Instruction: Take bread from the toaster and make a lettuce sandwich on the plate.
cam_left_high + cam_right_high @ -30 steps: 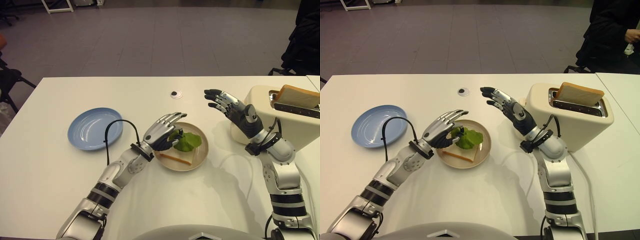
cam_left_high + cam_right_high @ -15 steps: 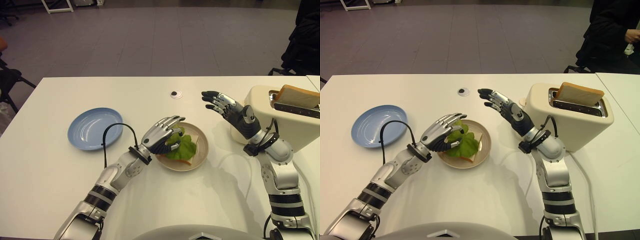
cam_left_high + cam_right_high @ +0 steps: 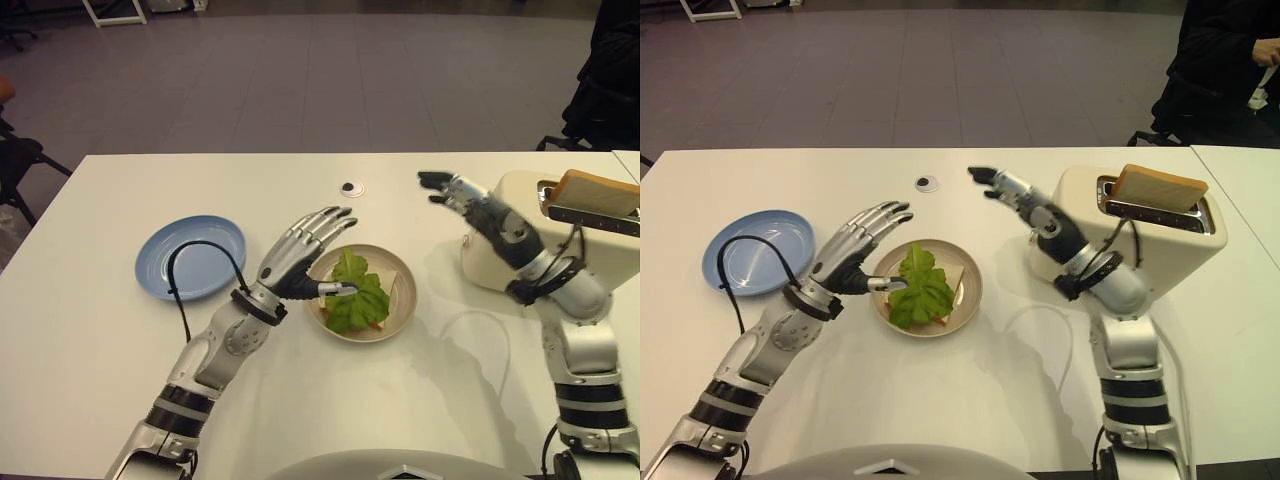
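Plate (image 3: 405, 300): carries bread slice (image 3: 958, 282) with lettuce (image 3: 920, 292) on top; the leaf is likely limp, light and prone to slide. Toaster (image 3: 1180, 250), right of plate: second slice (image 3: 1158, 187) upright in the slot, top edge proud; probably light, stiff, crumbly, so pinch the exposed edge and lift straight up. Left hand (image 3: 300, 250), left of plate: fingers spread, holding nothing, thumb at the leaf. Right hand (image 3: 1025, 197), raised between plate and toaster: fingers extended, empty. Blue plate (image 3: 190, 228), farther left.
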You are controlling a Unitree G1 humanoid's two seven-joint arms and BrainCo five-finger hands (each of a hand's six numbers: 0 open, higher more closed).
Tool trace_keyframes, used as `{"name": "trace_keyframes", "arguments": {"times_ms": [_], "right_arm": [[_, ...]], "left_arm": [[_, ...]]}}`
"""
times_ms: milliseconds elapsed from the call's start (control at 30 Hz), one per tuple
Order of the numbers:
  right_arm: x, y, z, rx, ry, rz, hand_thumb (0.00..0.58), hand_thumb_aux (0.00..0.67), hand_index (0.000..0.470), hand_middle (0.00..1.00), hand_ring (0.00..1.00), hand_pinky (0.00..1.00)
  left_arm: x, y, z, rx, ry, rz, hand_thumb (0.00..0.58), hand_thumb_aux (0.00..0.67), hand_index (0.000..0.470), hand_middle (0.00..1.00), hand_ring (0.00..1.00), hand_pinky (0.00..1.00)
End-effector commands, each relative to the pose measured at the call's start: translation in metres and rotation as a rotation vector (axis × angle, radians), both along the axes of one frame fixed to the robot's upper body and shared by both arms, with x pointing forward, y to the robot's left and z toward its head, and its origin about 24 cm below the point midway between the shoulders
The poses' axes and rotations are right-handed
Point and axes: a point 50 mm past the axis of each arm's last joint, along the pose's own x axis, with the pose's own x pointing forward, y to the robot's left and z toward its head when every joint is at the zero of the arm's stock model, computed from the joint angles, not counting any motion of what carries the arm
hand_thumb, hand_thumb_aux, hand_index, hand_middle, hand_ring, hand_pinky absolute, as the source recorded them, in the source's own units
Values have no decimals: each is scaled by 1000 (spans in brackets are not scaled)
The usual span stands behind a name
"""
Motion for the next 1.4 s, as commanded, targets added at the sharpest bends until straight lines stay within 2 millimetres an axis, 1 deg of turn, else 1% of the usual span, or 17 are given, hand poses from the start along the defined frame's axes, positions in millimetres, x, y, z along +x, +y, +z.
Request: {"name": "trace_keyframes", "arguments": {"times_ms": [33, 133, 200, 267, 367, 467, 500, 533, 567, 600, 733, 900, 1033, 1133, 1200, 1333, 1400], "right_arm": [[13, -60, 49, -294, -216, -271, 0, 0, 0, 0, 0, 0], [24, -99, 59, -444, -231, -424, 0, 0, 0, 0, 0, 0], [31, -130, 51, -717, -237, -584, 0, 0, 0, 0, 0, 0], [33, -158, 37, -879, -194, -679, 0, 0, 0, 0, 0, 0], [34, -175, 22, -917, -143, -723, 0, 0, 0, 0, 0, 0], [37, -178, 9, -930, -109, -707, 0, 0, 0, 0, 0, 0], [38, -177, 5, -932, -97, -696, 75, 45, 31, 0, 0, 0], [39, -177, 2, -934, -88, -682, 382, 279, 195, 0, 0, 0], [39, -176, 0, -933, -81, -668, 489, 405, 284, 0, 0, 0], [39, -175, -2, -924, -78, -658, 524, 462, 324, 0, 0, 0], [41, -168, -5, -889, -76, -619, 548, 512, 359, 0, 0, 0], [43, -163, -1, -851, -89, -587, 580, 670, 470, 0, 0, 0], [46, -162, 22, -770, -168, -626, 580, 670, 470, 0, 0, 0], [47, -166, 56, -624, -225, -698, 580, 670, 470, 0, 0, 0], [50, -166, 69, -522, -218, -714, 580, 670, 470, 0, 0, 0], [50, -157, 84, -366, -172, -605, 580, 670, 470, 0, 0, 0], [51, -147, 86, -293, -144, -511, 580, 670, 470, 0, 0, 0]], "left_arm": [[-20, 17, 0, -280, 128, 53, 0, 0, 0, 0, 0, 0], [-38, 16, -3, -519, 225, 3, 0, 0, 0, 0, 0, 0], [-44, 13, -8, -559, 265, -27, 0, 0, 0, 0, 0, 0], [-47, 9, -9, -579, 281, -50, 0, 0, 0, 0, 0, 0], [-47, 4, -9, -586, 296, -75, 0, 0, 0, 0, 0, 0], [-49, 1, -10, -597, 307, -108, 0, 0, 0, 0, 0, 0], [-50, 0, -9, -599, 307, -116, 0, 0, 0, 0, 0, 0], [-50, 0, -9, -600, 306, -120, 0, 0, 0, 0, 0, 0], [-51, 0, -8, -602, 306, -124, 0, 0, 0, 0, 0, 0], [-51, 0, -8, -603, 306, -126, 0, 0, 0, 0, 0, 0], [-50, -1, -9, -608, 318, -136, 0, 0, 0, 0, 0, 0], [-49, -1, -11, -606, 323, -138, 0, 0, 0, 0, 0, 0], [-49, 0, -11, -611, 318, -128, 0, 0, 0, 0, 0, 0], [-48, 2, -11, -625, 310, -117, 0, 0, 0, 0, 0, 0], [-48, 4, -12, -641, 305, -106, 0, 0, 0, 0, 0, 0], [-46, 6, -13, -660, 300, -96, 0, 0, 0, 0, 0, 0], [-46, 7, -13, -668, 298, -90, 0, 0, 0, 0, 0, 0]]}}
